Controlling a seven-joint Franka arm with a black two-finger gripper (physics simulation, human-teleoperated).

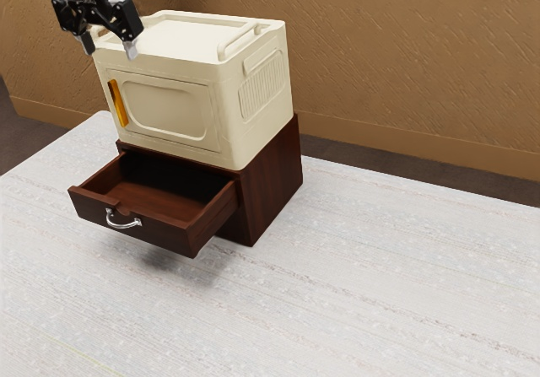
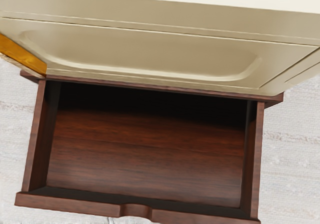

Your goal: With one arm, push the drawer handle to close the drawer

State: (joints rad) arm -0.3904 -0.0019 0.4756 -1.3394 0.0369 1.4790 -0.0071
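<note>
Black two-finger pincer (image 1: pixel 110 46) spread, up above drawer level. Dark-brown wooden drawer (image 1: pixel 160 234) open, curved silver metal handle (image 1: pixel 124 223) on its front. Cream rectangular box (image 1: pixel 164 107) sits on the brown wooden cabinet (image 1: pixel 272 183).

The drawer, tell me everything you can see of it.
The reddish-brown wooden drawer is open, jutting from the matching cabinet under the cream rectangular box. Its front carries a curved, shiny metallic handle below a rounded cutout in the top edge. Wood grain shows on its floor; the back is in deep shadow. I see only the cabinet touching it.
</note>
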